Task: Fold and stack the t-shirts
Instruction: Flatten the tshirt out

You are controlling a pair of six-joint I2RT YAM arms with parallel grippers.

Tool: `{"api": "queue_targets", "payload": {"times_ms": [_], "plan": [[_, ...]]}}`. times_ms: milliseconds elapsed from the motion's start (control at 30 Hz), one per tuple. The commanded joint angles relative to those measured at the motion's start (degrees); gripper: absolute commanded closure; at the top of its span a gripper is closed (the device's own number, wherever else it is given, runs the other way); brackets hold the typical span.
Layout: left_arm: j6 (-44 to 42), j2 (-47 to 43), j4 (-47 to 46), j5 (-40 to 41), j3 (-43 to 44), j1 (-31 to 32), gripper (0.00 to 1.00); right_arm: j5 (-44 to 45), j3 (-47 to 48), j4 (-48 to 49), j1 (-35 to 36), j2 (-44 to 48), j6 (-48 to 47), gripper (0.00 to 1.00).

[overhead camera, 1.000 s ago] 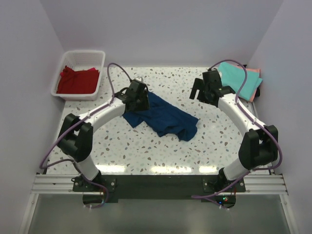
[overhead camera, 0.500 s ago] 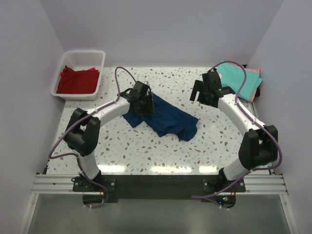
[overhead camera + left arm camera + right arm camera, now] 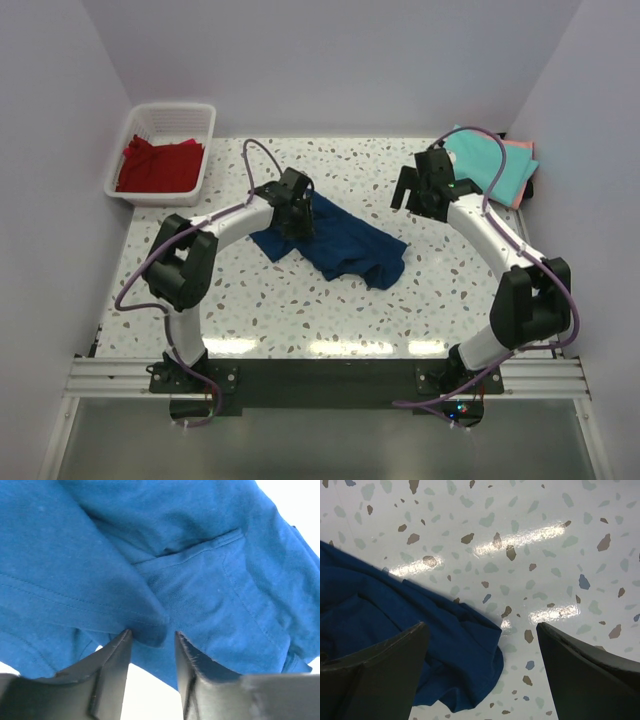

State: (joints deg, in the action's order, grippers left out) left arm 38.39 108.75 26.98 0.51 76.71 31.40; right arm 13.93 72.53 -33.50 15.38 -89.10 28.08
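A navy blue t-shirt lies crumpled in the middle of the speckled table; its print is hidden. My left gripper is down on the shirt's upper left part. In the left wrist view the gripper has its jaws narrowly open, with a raised fold of the navy cloth between the tips. My right gripper hovers right of the shirt, wide open and empty; the right wrist view shows the shirt's edge below it. A teal t-shirt lies folded on a salmon-pink one at the back right.
A white basket at the back left holds a red t-shirt. Lilac walls close in the table on the left, back and right. Purple cables loop off both arms.
My left gripper has moved down onto the cloth, and now has a fold between its tips. My right arm has barely moved.
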Motion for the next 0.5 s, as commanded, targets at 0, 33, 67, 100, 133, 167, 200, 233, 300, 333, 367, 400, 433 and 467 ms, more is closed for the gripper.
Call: {"api": "queue_targets", "payload": {"times_ms": [0,33,67,100,133,167,200,233,300,333,367,400,433,467], "plan": [[0.4,-0.2,2.4,2.6,3.0,0.0,0.58,1.5,-0.8,-1.1,0.2,3.2,0.8,0.07],[0.4,-0.1,2.6,2.8,3.0,0.0,0.6,1.6,-0.9,-1.0,0.3,3.4,0.9,0.07],[0.4,0.0,2.9,2.8,3.1,0.0,0.62,1.5,-0.9,-1.0,0.3,3.5,0.9,0.07],[0.2,0.3,3.2,2.8,3.1,0.0,0.62,1.7,-1.1,-1.0,0.3,3.4,1.0,0.07],[0.1,0.6,3.5,3.0,3.1,-0.1,0.62,1.7,-1.1,-0.9,0.2,3.6,1.1,0.07],[0.0,0.8,3.6,2.9,3.1,0.0,0.62,1.6,-1.1,-1.0,0.3,3.7,1.1,0.07],[-0.2,1.1,3.6,2.9,3.0,0.1,0.6,1.6,-1.2,-0.8,0.3,3.6,1.1,0.07],[-0.3,1.3,3.6,3.0,3.0,0.1,0.58,1.6,-1.2,-0.9,0.3,3.8,1.2,0.07],[-0.7,1.4,3.2,2.7,2.7,0.2,0.52,1.6,-1.3,-0.7,0.3,3.9,1.2,0.07],[-0.8,1.5,3.0,2.7,2.7,0.2,0.51,1.7,-1.3,-0.8,0.3,4.0,1.2,0.07],[-0.8,1.6,2.6,2.4,2.7,0.2,0.49,1.7,-1.4,-0.7,0.3,4.1,1.3,0.07],[-0.9,1.7,2.5,2.3,2.7,0.2,0.48,1.7,-1.5,-0.7,0.3,4.1,1.3,0.07],[-1.0,1.9,2.5,2.3,2.7,0.2,0.47,1.7,-1.5,-0.7,0.3,4.2,1.3,0.07],[-1.0,2.2,2.4,2.3,2.9,0.2,0.47,1.7,-1.6,-0.6,0.3,4.3,1.3,0.07]]}}
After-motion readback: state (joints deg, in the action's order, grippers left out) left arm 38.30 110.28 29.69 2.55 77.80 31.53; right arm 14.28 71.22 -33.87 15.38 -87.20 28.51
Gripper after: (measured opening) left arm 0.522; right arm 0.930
